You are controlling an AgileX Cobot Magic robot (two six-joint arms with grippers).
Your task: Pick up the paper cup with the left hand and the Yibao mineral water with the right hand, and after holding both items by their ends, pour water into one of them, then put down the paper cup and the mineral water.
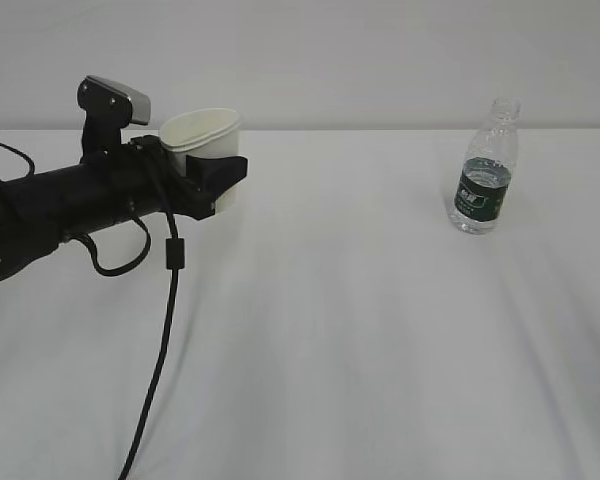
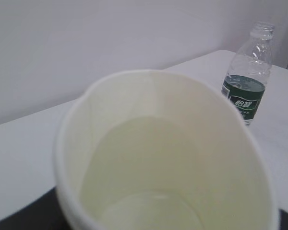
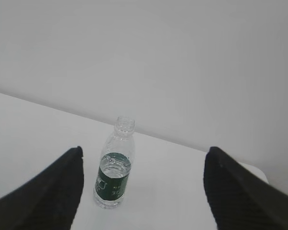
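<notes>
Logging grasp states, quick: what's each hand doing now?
Left hand: closed on the small white paper cup.
Right hand: open, empty; clear ribbed plastic bottle stands ahead, untouched.

The paper cup (image 2: pixel 168 158) bottom is cut off in the left wrist view.

Robot test bench in a lab-like room, bare pale wall (image 1: pixel 380 50) behind, plain white cloth-covered table (image 1: pixel 380 350), black robot arm (image 1: pixel 70 205) with thick cable (image 1: pixel 160 350), nothing homely or decorative around
</notes>
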